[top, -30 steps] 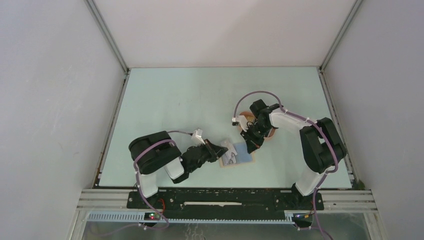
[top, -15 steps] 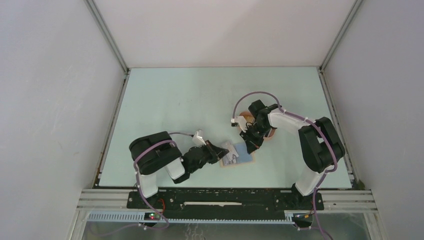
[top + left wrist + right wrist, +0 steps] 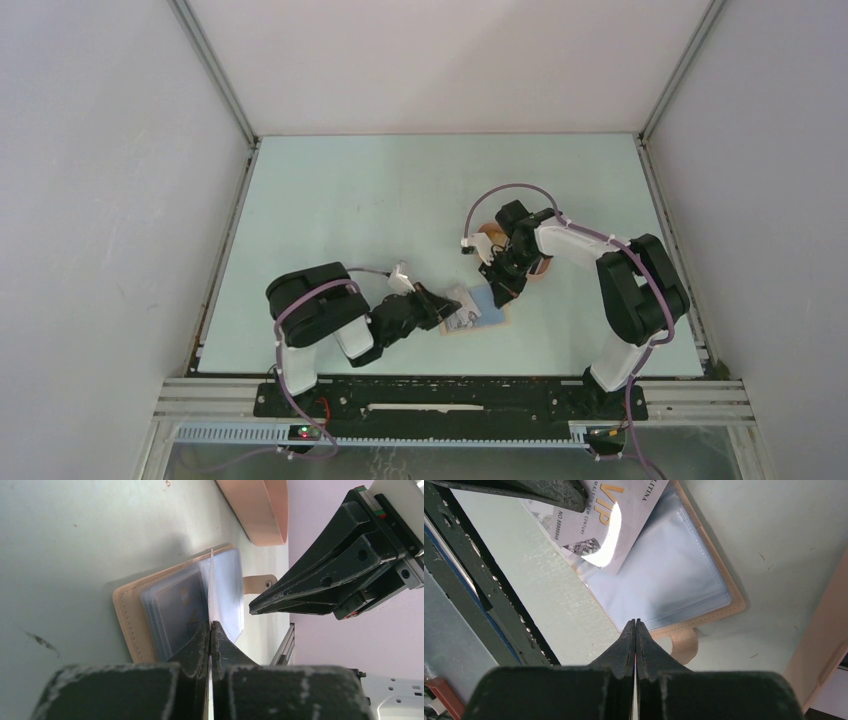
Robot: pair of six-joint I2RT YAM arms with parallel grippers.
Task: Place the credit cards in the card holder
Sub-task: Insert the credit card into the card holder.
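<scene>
The tan card holder (image 3: pixel 490 318) lies open on the table, its clear sleeves up (image 3: pixel 669 575), its snap tab (image 3: pixel 684 644) at its edge. My left gripper (image 3: pixel 438 308) is shut on a white credit card with "VIP" print (image 3: pixel 604 515). The card shows edge-on in the left wrist view (image 3: pixel 211 587), tilted over the holder's sleeves. A grey-blue sleeve lies empty. My right gripper (image 3: pixel 635 622) is shut, its tips at the holder's edge next to the snap tab. I cannot tell whether it touches the holder.
A peach oval tray (image 3: pixel 541 266) stands just behind the holder, mostly hidden under my right arm; its rim shows in the left wrist view (image 3: pixel 260 515). The black front rail (image 3: pixel 450 395) runs close along the near side.
My left arm has shifted slightly right, bringing the white card a little further over the holder. The right gripper has barely moved.
</scene>
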